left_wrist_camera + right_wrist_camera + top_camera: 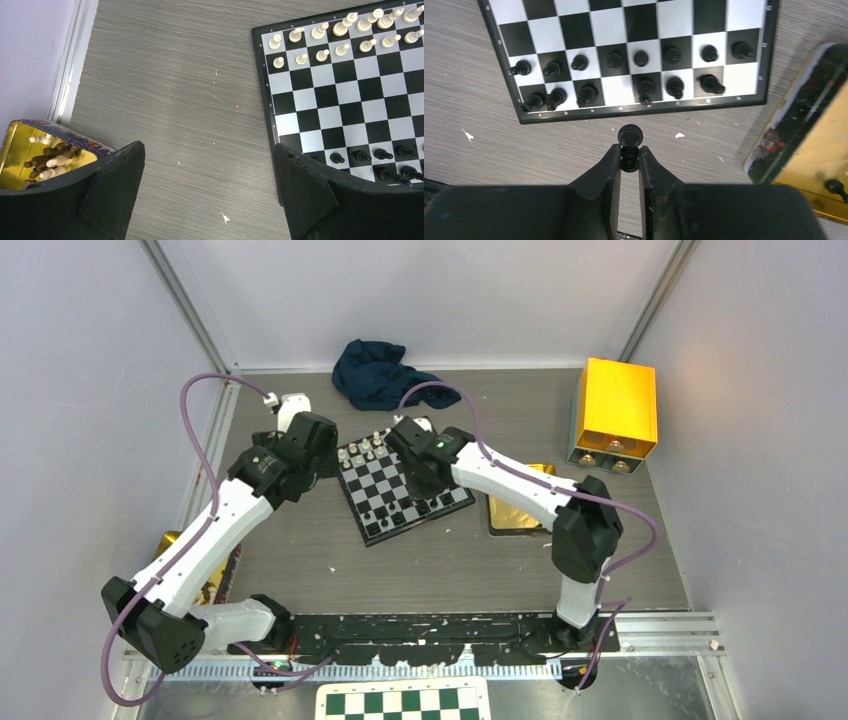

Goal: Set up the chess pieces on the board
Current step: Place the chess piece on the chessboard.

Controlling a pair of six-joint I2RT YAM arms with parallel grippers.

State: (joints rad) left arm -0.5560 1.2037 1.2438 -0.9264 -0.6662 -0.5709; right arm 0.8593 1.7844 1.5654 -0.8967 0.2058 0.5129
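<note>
The board (pixel 372 532) lies mid-table. Cream chess pieces (pixel 320 42) fill two rows at its far side. Black chess pieces (pixel 614 60) stand in two rows along the side nearest my right arm, and two squares in the outer row are bare. My right gripper (pixel 629 156) is shut on a black piece (pixel 629 136), held over the board just inside its near edge. It hangs above the board's near right part (pixel 425 480). My left gripper (pixel 207 150) stands wide open over bare table left of the board, with nothing between its fingers.
A gold tin (pixel 15 150) holding spare pieces sits at the left wall. A gold tin lid (pixel 809 145) with one black piece (pixel 836 186) in it lies right of the board. A blue cloth (pixel 380 370) and a yellow box (pixel 615 410) are at the back.
</note>
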